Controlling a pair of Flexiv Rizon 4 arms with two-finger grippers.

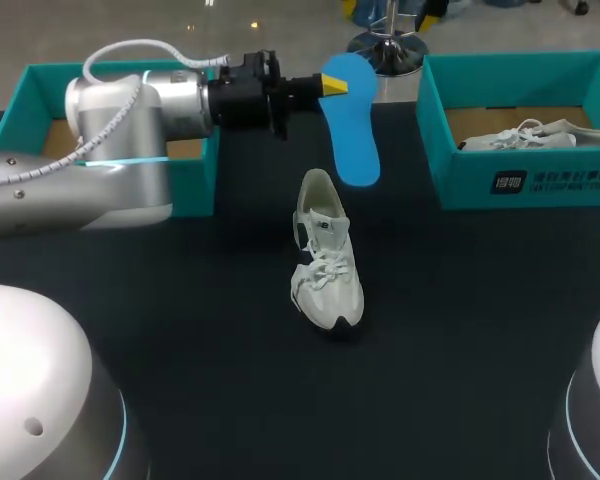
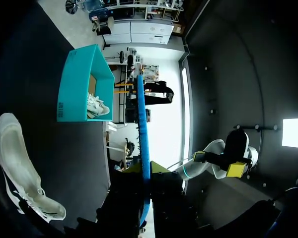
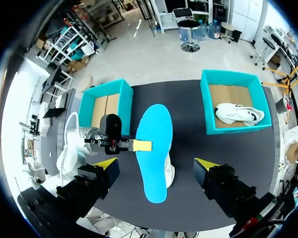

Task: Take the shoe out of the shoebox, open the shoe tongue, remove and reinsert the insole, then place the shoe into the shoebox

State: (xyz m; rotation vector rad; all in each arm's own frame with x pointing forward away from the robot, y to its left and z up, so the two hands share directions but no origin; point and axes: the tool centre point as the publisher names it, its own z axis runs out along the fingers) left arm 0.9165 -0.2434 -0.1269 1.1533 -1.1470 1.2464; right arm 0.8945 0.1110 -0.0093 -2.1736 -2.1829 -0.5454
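Head: left gripper (image 1: 332, 86) clamped on the blue insole (image 1: 352, 125), which is held off the desk (image 1: 180, 330). Shoe (image 1: 326, 252) upright mid-desk, shoebox (image 1: 520, 185) at far right corner.
Left wrist: insole (image 2: 143, 139) edge-on between the fingers.
Right wrist: right gripper (image 3: 156, 166) spread, empty, above insole (image 3: 154, 148).

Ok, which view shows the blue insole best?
The right wrist view: the insole shows its whole flat face. The head view shows it slanted, held by the left gripper; the left wrist view sees only its edge.

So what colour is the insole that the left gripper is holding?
The insole is bright blue, seen best in the right wrist view.
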